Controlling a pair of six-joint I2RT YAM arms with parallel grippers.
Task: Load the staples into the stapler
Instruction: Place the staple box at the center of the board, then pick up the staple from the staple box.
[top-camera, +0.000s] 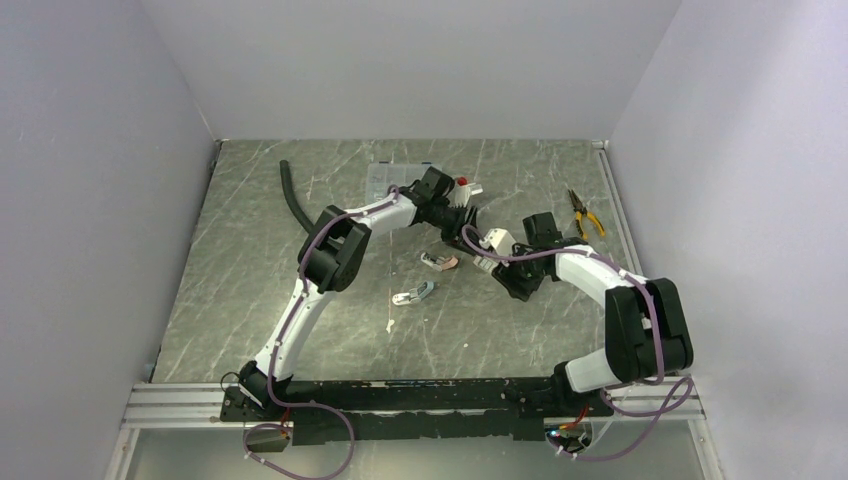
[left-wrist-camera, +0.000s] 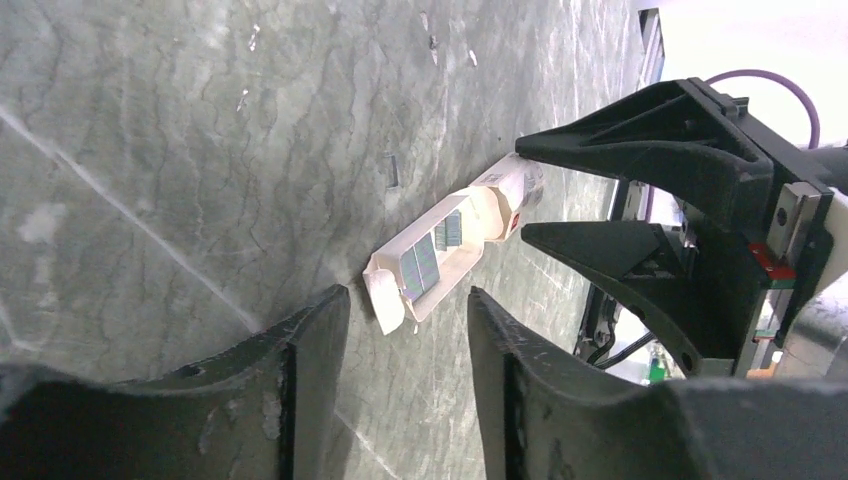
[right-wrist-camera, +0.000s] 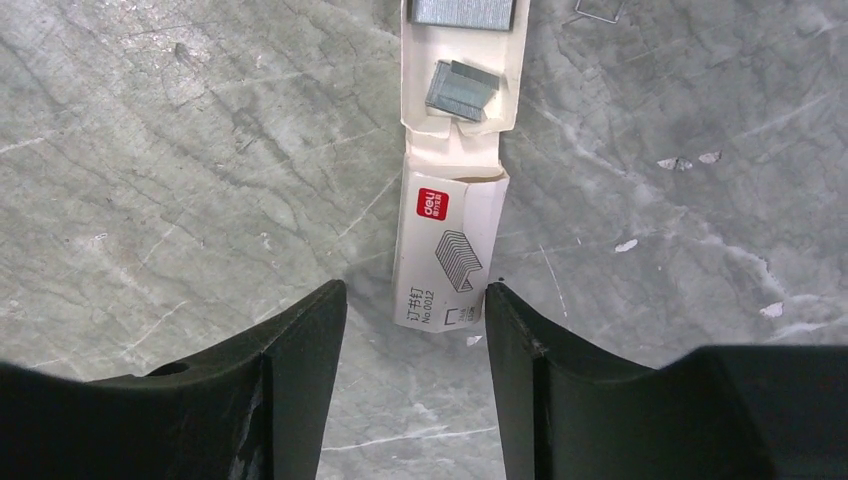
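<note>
A small white carton with a red mark lies on the table, its sleeve (right-wrist-camera: 450, 250) slid partly off its inner tray (right-wrist-camera: 410, 90). In the tray lie the staples, one short silvery block (right-wrist-camera: 460, 90) and a longer strip (right-wrist-camera: 462, 12); they also show in the left wrist view as staples (left-wrist-camera: 425, 262). My right gripper (right-wrist-camera: 415, 290) is open, and the sleeve's near end sits between its tips, close against the right finger. Facing it, my left gripper (left-wrist-camera: 408, 300) is open just short of the tray's far end (left-wrist-camera: 385, 295). A pink stapler (top-camera: 440, 262) and a grey-blue stapler (top-camera: 415, 293) lie apart, left of the carton (top-camera: 497, 240).
A clear plastic case (top-camera: 385, 180) and a black hose (top-camera: 293, 195) lie at the back left. Yellow-handled pliers (top-camera: 585, 215) lie at the back right. A loose staple (right-wrist-camera: 600, 10) and small white scraps (right-wrist-camera: 690, 160) lie on the table near the carton.
</note>
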